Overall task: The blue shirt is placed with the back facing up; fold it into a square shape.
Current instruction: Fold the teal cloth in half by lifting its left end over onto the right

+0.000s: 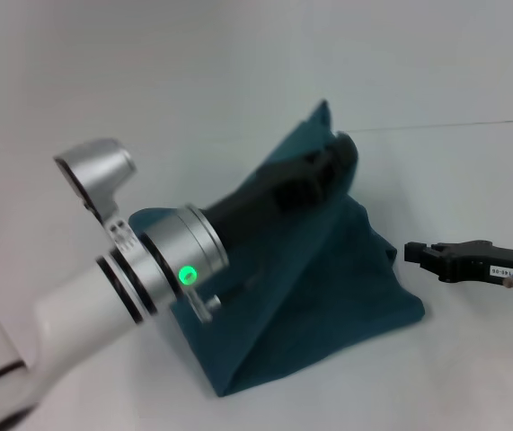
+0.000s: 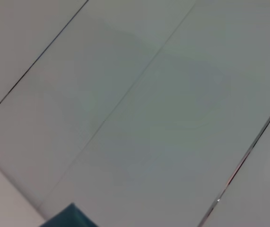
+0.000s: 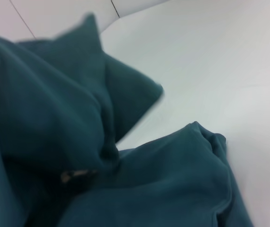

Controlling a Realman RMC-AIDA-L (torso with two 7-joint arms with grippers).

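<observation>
At frame centre the blue shirt [image 1: 328,296] is lifted mid-fold, apparently pinched by the left claw [image 1: 332,148]; laying over is needed next.

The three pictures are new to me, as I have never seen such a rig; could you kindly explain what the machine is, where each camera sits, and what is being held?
This is a two-armed robot folding clothes. The head view looks down from a camera on its head at a white table. On the table lies the blue shirt, partly lifted into a tent shape. The silver and white arm on the left ends in the black left gripper, which is raised with a peak of the cloth draped around it, apparently holding it up. The right gripper rests low beside the shirt's edge, holding nothing. The other two pictures come from wrist cameras: the left one sees mostly pale panelled wall and a corner of the shirt, while the right one looks closely at the shirt's folds.
</observation>
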